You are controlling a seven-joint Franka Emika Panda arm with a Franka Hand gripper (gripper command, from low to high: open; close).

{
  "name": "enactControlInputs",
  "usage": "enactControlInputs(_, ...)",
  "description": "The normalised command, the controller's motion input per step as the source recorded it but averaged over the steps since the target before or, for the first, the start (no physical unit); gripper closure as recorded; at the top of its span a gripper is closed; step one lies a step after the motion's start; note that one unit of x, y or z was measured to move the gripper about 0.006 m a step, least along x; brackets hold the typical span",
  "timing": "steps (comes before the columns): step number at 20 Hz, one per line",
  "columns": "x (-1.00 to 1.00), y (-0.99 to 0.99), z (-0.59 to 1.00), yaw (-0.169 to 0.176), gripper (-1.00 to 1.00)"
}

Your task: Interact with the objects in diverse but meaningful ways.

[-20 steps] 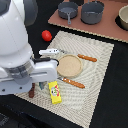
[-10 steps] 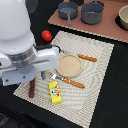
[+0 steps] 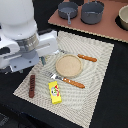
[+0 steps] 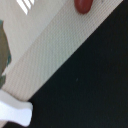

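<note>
Arm bulk now covers less of the placemat [image 3: 95,75] on the exterior view's left, hiding the tomato. Gripper state: open. Yellow packet [image 3: 55,92] and brown stick [image 3: 32,86] lie near, untouched; wrist view shows the stick's rounded end.
</note>
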Motion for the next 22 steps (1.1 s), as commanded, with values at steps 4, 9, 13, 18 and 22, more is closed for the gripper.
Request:
enactControlInputs(4,-0.31,0.62,0.00,0.128,-1.00)
enactControlInputs(9,-0.33,0.60,0.00,0.115,-1.00)
enactControlInputs(13,-0.33,0.56,0.00,0.103,-1.00)
enactControlInputs(18,-0.32,0.51,-0.01,0.105,-1.00)
enactControlInputs(22,-0.32,0.33,-0.14,0.090,-1.00)
